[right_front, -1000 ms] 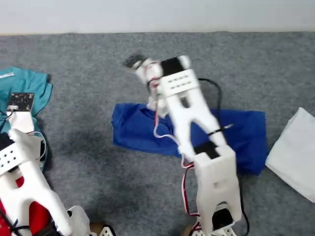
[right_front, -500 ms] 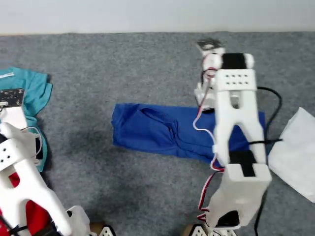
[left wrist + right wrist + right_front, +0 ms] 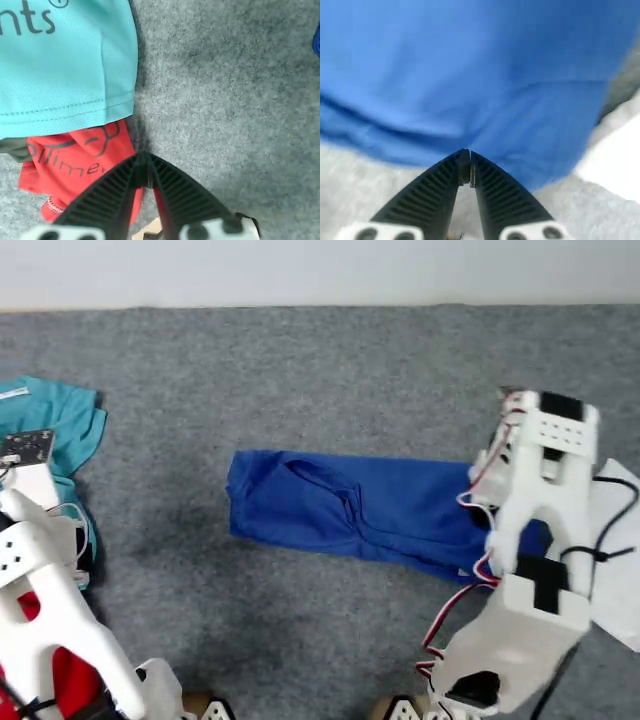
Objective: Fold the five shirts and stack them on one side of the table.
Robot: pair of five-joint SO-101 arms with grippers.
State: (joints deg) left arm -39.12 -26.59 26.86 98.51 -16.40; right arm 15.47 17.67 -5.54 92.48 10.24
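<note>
The right gripper [image 3: 465,167] is clenched on nothing, its tips meeting over one end of the blue shirt [image 3: 340,505]. That shirt lies flat across the middle of the grey surface [image 3: 300,360], just beside a white shirt [image 3: 615,160]. The left gripper [image 3: 145,170] is also pinched closed and empty, above a red shirt [image 3: 80,160] that lies partly under the teal shirt [image 3: 60,65].
</note>
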